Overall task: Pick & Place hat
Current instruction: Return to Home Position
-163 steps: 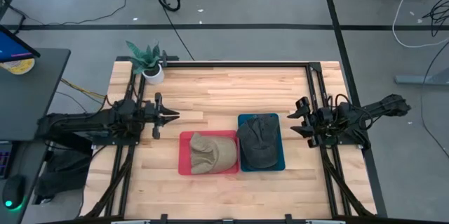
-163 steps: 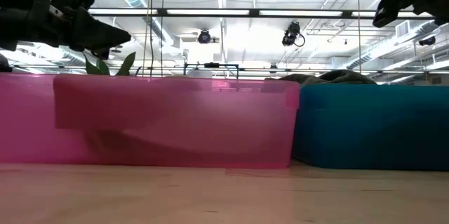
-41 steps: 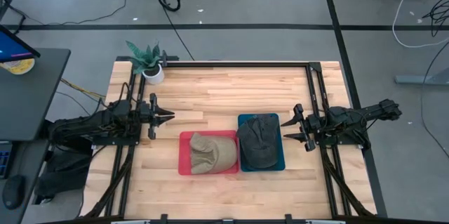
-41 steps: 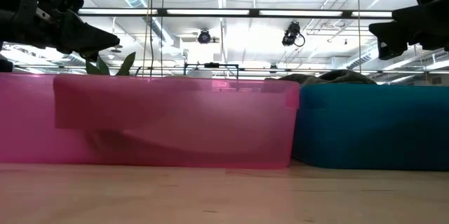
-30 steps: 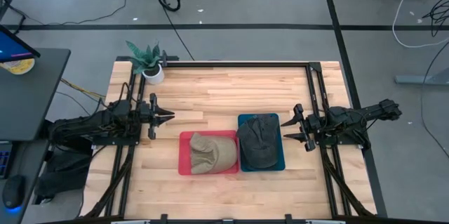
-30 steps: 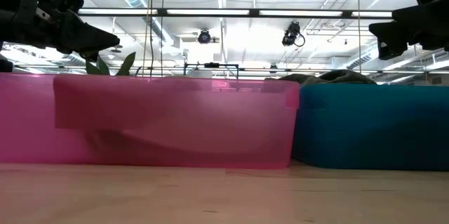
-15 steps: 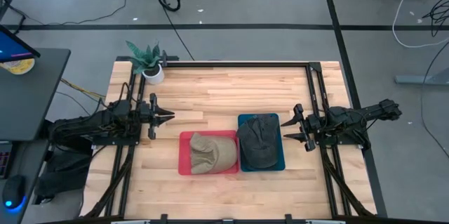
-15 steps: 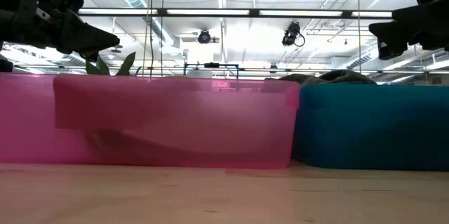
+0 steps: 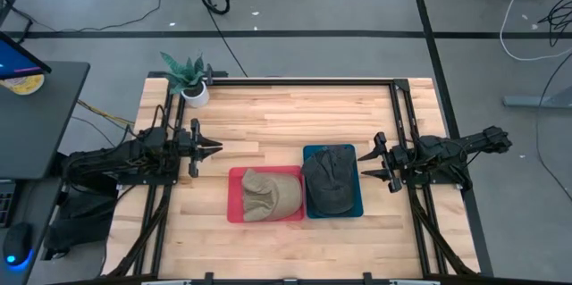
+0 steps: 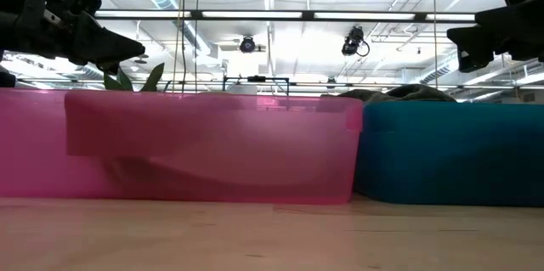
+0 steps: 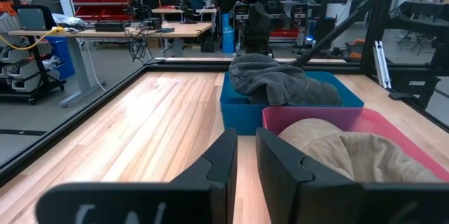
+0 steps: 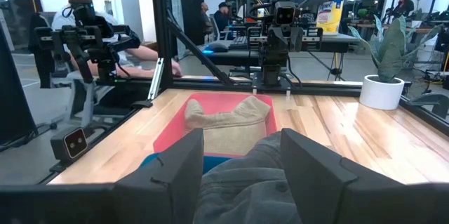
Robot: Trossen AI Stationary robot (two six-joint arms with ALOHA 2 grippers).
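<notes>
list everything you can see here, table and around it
table: one, light wood with a black frame, centre of the high view
red bin: one, red, on the table's near half
blue bin: one, blue, touching the red bin's right side
brown cap: at least one, tan, inside the red bin
black cap: one, dark grey-black, inside the blue bin
potted plant: one, green in a white pot, far left corner of the table
side desk: one, dark, left of the table
person: several, one seated beyond the table in the right wrist view
left gripper: one, dark, shut, above the table's left side, empty
right gripper: one, dark, open, just right of the blue bin, empty
</notes>
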